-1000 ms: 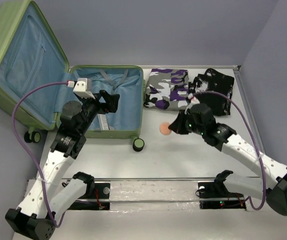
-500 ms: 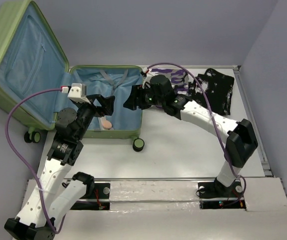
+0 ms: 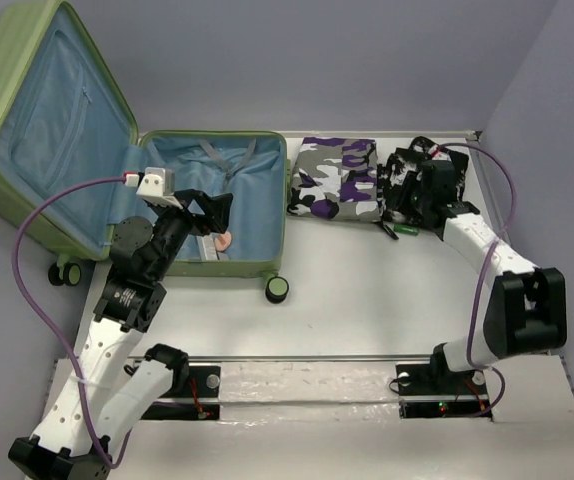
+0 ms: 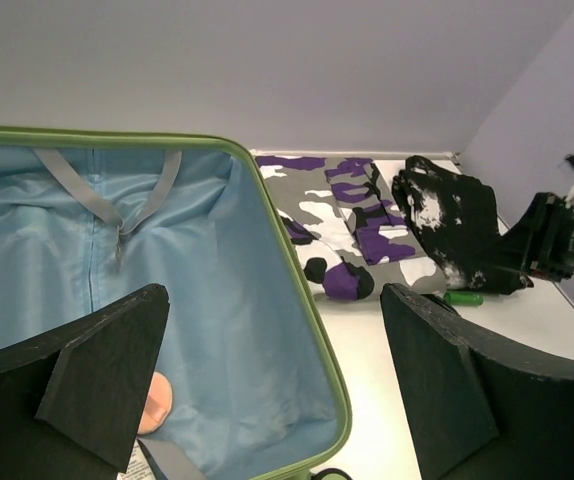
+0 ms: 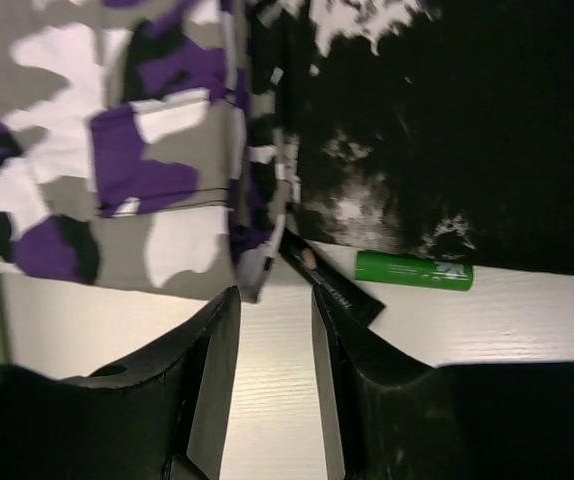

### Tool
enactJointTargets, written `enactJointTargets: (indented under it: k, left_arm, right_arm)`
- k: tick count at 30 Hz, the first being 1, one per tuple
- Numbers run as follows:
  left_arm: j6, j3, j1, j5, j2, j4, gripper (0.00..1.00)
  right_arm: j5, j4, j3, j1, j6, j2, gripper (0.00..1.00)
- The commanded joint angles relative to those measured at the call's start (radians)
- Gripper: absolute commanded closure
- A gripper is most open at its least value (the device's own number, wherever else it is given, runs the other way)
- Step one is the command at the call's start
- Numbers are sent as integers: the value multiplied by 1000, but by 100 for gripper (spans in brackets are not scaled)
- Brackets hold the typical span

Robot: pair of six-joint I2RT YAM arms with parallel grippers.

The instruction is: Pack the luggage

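The luggage (image 3: 27, 130) lies open, its lid propped up at the far left and its blue-lined base (image 3: 257, 175) flat on the table. A small pink round thing (image 3: 224, 240) rests on the lining near the base's front wall. My left gripper (image 3: 210, 210) hovers over that base, open wide and empty; its wrist view shows the green rim (image 4: 307, 300) and the pink thing (image 4: 155, 402). My right gripper (image 3: 399, 222) is at the near edge of the black garment (image 3: 429, 180), its jaws a little apart over bare table (image 5: 275, 300), holding nothing.
A folded purple, grey and white camouflage garment (image 3: 335, 178) lies right of the luggage, beside the black one. A green tube (image 5: 412, 270) and a slim black stick (image 5: 332, 285) lie just ahead of my right fingertips. A grey wall runs along the right side.
My right arm carried the pink round thing to the luggage, left it there, and swung back to the garments with jaws wider. The left arm has hardly moved.
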Motion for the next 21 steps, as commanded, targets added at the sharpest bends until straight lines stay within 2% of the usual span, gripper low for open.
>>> enactJointTargets:
  k: [1, 8, 15, 21]
  left_arm:
    - [9, -5, 5, 22, -4, 44, 1]
    - [11, -3, 5, 25, -6, 42, 1]
    - [11, -2, 6, 28, -4, 41, 1]
    - [11, -3, 5, 28, 0, 42, 1]
  right_arm:
    - [-80, -39, 17, -54, -81, 91, 58]
    - [-151, -131, 125, -96, -184, 227, 54]
    - [-255, -127, 169, -96, -181, 332, 53]
    - [-249, -125, 171, -96, -190, 379, 53]
